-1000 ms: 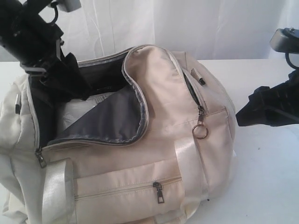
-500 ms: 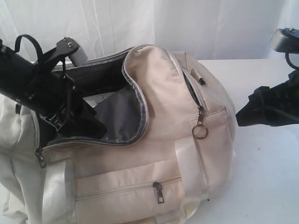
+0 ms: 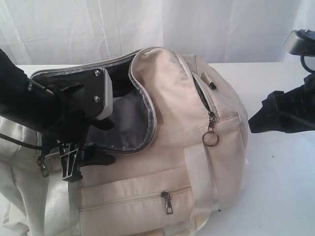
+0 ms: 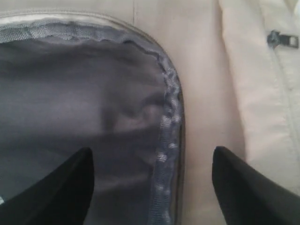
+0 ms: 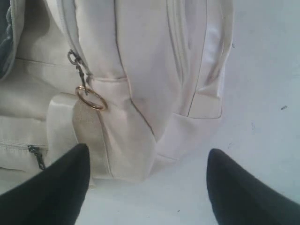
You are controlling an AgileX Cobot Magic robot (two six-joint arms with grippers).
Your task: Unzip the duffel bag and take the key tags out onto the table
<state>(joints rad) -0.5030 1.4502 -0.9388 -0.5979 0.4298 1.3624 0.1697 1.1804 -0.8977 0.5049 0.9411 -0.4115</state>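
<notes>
The cream duffel bag [image 3: 187, 147] lies on the white table [image 3: 280, 187] with its top unzipped. Its flap is folded back, showing dark grey lining [image 3: 130, 120]. My left gripper [image 3: 86, 160] hangs open over the front rim of the opening. In the left wrist view its fingers [image 4: 61, 187] straddle the flap's grey zipper edge [image 4: 166, 136], and nothing is held. My right gripper [image 3: 261, 123] hovers open off the bag's right end, near the ring pull [image 5: 91, 98]. The key tags are hidden.
The front pocket's zipper pull [image 3: 168, 201] sits shut on the bag's near side. A satin strap [image 3: 59, 206] runs down the front left. A white curtain [image 3: 197, 24] hangs behind. Bare tabletop [image 5: 243, 117] lies to the right of the bag.
My left arm has swung down from the opening's back left to its front rim, and its jaws have spread wider. The right arm has not moved.
</notes>
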